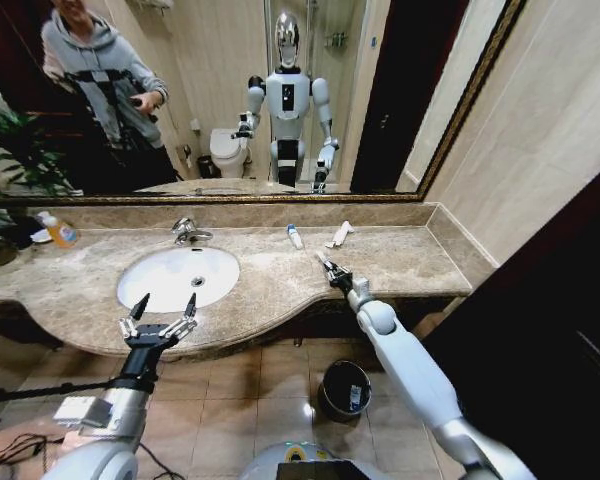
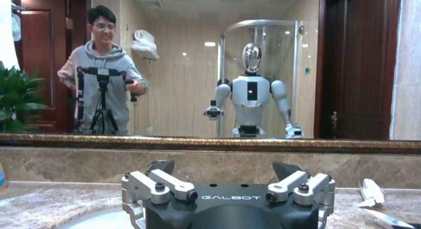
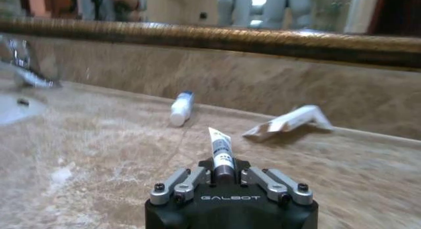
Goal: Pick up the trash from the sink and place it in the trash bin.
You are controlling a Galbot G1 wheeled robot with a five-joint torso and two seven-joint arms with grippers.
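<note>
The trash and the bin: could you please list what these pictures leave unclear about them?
- Tube in right end effector: lower end hidden between fingers; print unreadable.
- Tube: part cut off by left wrist view's edge.
- Trash bin: contents too dark in head view.
- Sink: slightly hidden by left end effector.

Polished brown marble on the countertop [image 1: 280, 280], veined and faintly glossy. Smooth white glazed basin in the sink [image 1: 165, 275]; shiny chrome on the faucet [image 1: 188, 231]. Black bin [image 1: 345, 390] with a gleaming rim, probably metal. Matt black housing and bare metal links on the right gripper [image 3: 220, 162], clamped on a smooth white plastic tube [image 3: 219, 149].
</note>
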